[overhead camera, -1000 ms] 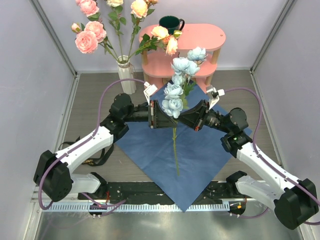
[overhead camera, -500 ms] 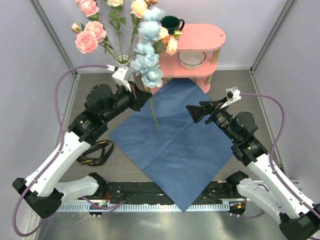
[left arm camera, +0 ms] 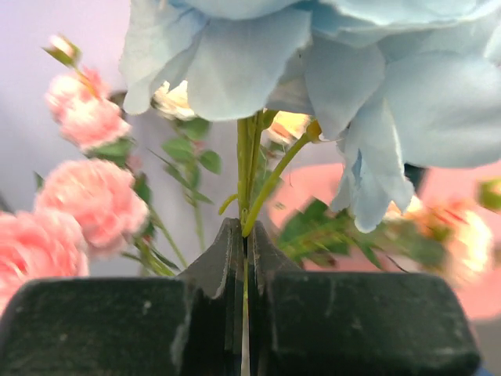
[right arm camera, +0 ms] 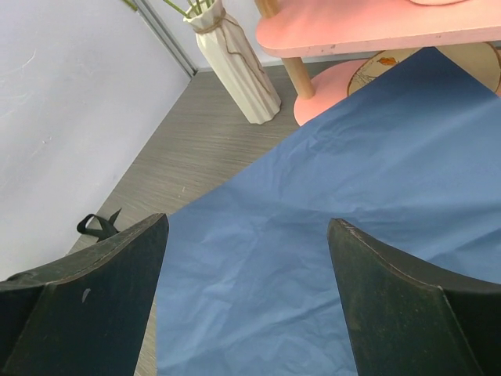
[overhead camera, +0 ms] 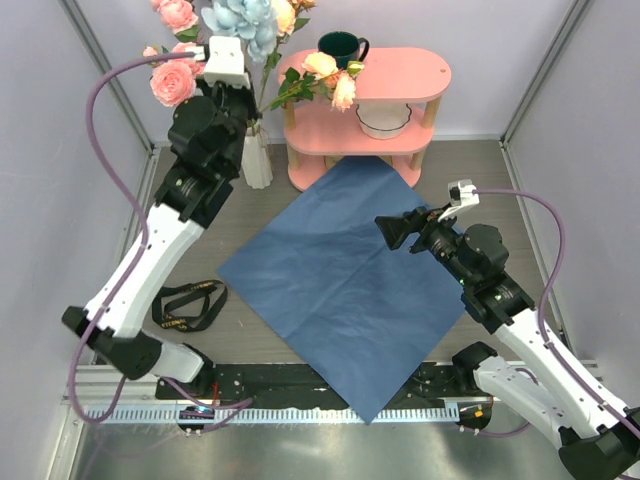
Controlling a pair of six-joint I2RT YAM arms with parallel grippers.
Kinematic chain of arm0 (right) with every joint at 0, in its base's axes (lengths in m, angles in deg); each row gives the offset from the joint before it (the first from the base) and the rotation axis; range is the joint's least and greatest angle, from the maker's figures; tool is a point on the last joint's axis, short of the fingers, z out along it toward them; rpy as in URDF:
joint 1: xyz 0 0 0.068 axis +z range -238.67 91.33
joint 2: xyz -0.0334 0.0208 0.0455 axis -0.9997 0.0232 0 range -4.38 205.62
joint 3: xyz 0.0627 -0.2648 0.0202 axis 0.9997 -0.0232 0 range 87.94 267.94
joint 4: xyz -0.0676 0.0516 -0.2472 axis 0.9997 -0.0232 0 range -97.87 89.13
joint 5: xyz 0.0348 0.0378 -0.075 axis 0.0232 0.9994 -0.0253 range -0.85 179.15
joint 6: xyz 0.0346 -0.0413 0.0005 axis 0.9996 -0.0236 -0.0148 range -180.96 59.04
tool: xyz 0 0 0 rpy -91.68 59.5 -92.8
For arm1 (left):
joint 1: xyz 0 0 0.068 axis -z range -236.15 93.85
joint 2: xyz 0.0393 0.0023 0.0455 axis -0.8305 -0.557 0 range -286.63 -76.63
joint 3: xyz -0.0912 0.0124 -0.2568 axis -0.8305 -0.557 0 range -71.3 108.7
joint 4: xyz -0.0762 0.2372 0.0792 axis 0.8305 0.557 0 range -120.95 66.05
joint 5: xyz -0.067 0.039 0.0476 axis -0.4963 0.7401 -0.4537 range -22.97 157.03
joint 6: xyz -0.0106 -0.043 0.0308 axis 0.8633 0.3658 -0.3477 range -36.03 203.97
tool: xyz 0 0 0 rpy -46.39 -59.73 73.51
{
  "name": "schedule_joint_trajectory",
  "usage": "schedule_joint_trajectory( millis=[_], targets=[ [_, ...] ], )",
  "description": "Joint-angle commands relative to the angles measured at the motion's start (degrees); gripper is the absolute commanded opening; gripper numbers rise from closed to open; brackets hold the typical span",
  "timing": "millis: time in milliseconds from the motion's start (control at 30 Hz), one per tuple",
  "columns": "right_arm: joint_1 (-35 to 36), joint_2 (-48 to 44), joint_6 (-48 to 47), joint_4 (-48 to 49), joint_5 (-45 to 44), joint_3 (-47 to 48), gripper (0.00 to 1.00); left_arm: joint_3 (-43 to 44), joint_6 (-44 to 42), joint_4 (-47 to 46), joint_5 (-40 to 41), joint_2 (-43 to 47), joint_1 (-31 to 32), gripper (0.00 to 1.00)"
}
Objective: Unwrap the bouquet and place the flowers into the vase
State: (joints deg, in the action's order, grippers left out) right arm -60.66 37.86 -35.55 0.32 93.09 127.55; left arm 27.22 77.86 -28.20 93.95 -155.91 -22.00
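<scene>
My left gripper (overhead camera: 243, 100) is raised over the cream ribbed vase (overhead camera: 256, 160) at the back left. It is shut on the green stem of a pale blue clustered flower (left arm camera: 313, 63), whose blooms (overhead camera: 240, 18) stand among the pink roses (overhead camera: 175, 80) and peach roses (overhead camera: 322, 66) in the vase. In the left wrist view the fingertips (left arm camera: 232, 244) pinch the stem. The bouquet's blue paper sheet (overhead camera: 340, 280) lies flat and unwrapped on the table. Well above its right part, my right gripper (overhead camera: 392, 232) stands open and holds nothing (right arm camera: 246, 235).
A pink three-tier shelf (overhead camera: 420, 75) stands at the back with a dark green mug (overhead camera: 340, 45) on top and a white bowl (overhead camera: 382, 120) on its middle tier. The black ribbon (overhead camera: 185, 305) lies on the table left of the sheet. Grey walls close in both sides.
The right gripper let go of the blue flower and drew back to the right. The left arm carried the flower from mid-table up and back, to above the vase.
</scene>
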Motion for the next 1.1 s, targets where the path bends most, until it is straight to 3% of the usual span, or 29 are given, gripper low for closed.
schedule_joint_trajectory(
  millis=[0,233,567,1067],
  targets=[
    [0.03,-2.33,-1.24,0.57,-0.08,0.81,0.88,6.76,-7.77,-10.12,4.02,-7.10,-4.70,0.00],
    [0.03,-2.69,-2.91,-0.84,-1.22,2.39,0.89,13.45,-7.26,-14.52,3.14,-15.72,-9.54,0.00],
    [0.03,-0.32,-3.44,-2.25,-2.36,3.19,0.89,14.86,0.22,-18.21,0.95,-21.52,-13.76,0.00],
    [0.03,1.62,-3.44,-1.98,-2.80,3.19,0.89,9.15,5.85,-20.50,3.76,-23.72,-15.69,0.00]
  ],
)
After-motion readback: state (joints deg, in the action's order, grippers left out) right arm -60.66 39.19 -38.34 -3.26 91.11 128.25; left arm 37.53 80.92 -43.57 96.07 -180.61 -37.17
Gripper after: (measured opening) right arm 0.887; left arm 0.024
